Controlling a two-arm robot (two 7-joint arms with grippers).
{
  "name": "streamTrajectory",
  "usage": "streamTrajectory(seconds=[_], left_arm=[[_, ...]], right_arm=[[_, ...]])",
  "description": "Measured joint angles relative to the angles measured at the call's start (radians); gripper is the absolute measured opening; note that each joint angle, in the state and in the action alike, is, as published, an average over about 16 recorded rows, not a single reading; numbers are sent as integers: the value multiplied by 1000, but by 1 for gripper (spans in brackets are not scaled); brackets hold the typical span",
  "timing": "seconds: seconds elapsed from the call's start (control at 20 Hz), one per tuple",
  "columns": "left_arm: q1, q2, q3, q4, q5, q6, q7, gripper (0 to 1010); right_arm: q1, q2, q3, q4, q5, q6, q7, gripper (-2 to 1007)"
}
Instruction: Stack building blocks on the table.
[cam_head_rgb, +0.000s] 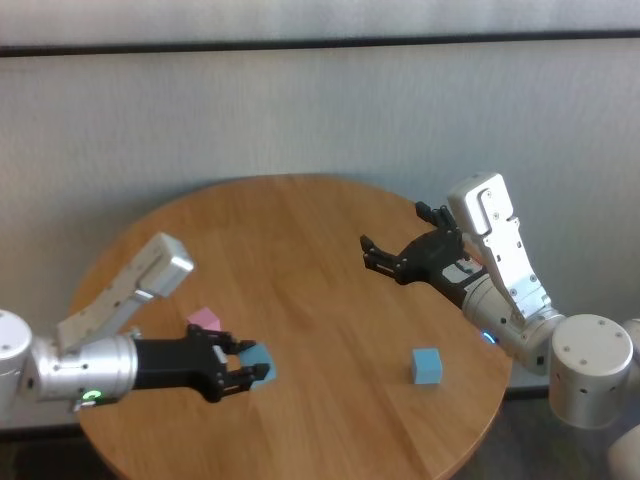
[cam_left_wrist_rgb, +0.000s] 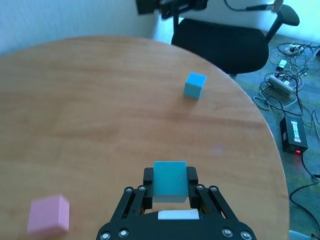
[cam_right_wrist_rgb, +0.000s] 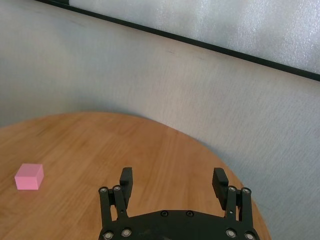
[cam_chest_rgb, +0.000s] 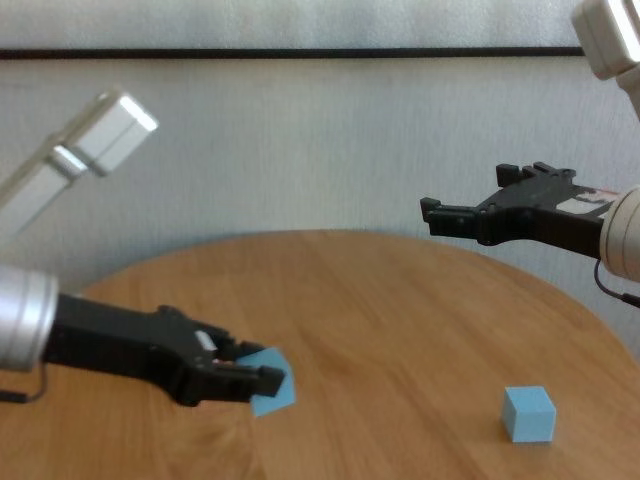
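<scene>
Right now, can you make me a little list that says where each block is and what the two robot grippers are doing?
left gripper: shut on a light blue block, held just above the table, near its left front
pink block: resting on the table, just behind the left gripper, nothing on top
second light blue block: alone on the table, right front part
right gripper: open, empty, raised over the table's right side
stack: none yet, all three blocks apart
</scene>
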Motion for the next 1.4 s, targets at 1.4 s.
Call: streamTrajectory(seconds=[1.4], left_arm=[[-119,-157,93,172,84,-38,-14,394]], right_arm=[[0,0,0,0,0,0,0,1005]])
